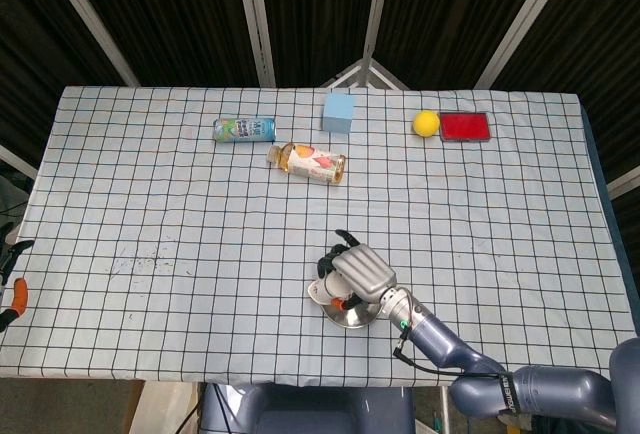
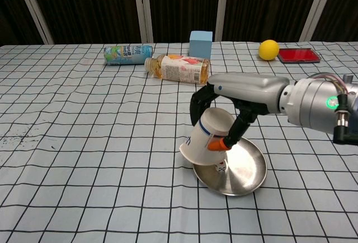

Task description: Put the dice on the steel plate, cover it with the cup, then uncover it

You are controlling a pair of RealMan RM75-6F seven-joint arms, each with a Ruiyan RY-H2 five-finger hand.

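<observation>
One view only, chest: dice under tilted cup.

White cup tilted, raised over steel plate; dice exposed.

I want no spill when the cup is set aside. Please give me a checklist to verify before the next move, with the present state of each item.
1. Right hand grips the cup: ok.
2. Cup lifted off the plate, tilted, mouth toward the left: ok.
3. Dice on the plate, showing under the cup's rim: ok.
4. Dice free of the cup: cannot tell, the rim hides part of it.
5. Bare cloth left of the plate for putting the cup down: ok.
6. Left hand out of the way: cannot tell, not in view.
</observation>
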